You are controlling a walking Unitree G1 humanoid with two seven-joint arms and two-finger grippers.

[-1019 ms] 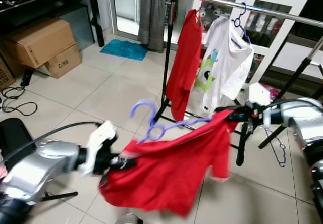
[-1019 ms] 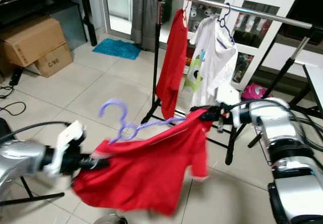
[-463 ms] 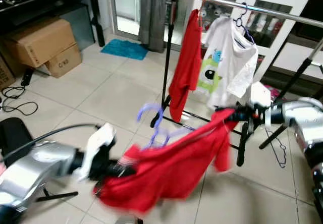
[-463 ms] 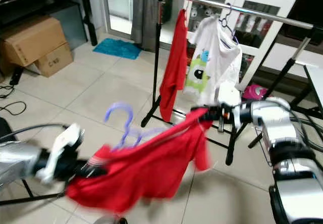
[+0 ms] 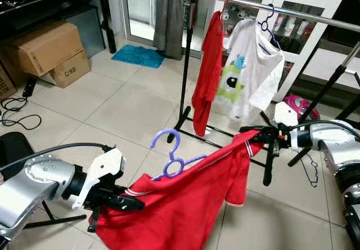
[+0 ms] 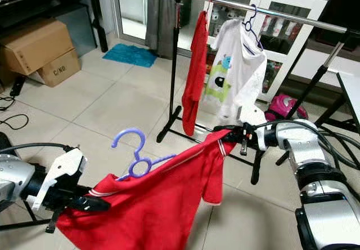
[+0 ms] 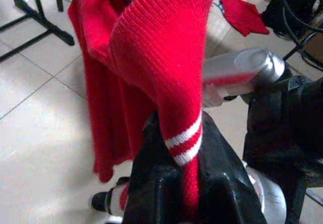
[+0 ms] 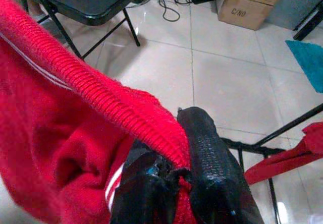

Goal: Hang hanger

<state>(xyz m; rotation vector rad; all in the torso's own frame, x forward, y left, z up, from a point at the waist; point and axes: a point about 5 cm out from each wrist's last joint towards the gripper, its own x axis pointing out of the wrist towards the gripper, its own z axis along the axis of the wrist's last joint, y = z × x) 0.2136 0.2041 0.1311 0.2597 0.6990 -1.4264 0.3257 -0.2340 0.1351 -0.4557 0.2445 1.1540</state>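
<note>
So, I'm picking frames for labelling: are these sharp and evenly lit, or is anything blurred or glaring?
Left eye view: sharp, even daylight, faint floor sheen; red shirt and purple hanger crisp. Left wrist view: cuff sharp, background soft. Right wrist view: left gripper and the collar hem slightly soft; glare on tiles.

Both eye views look forward and down from the head, sharing the red shirt (image 5: 185,199) and clothes rail (image 6: 259,10); each wrist view looks close along its own fingers at red cloth.
</note>
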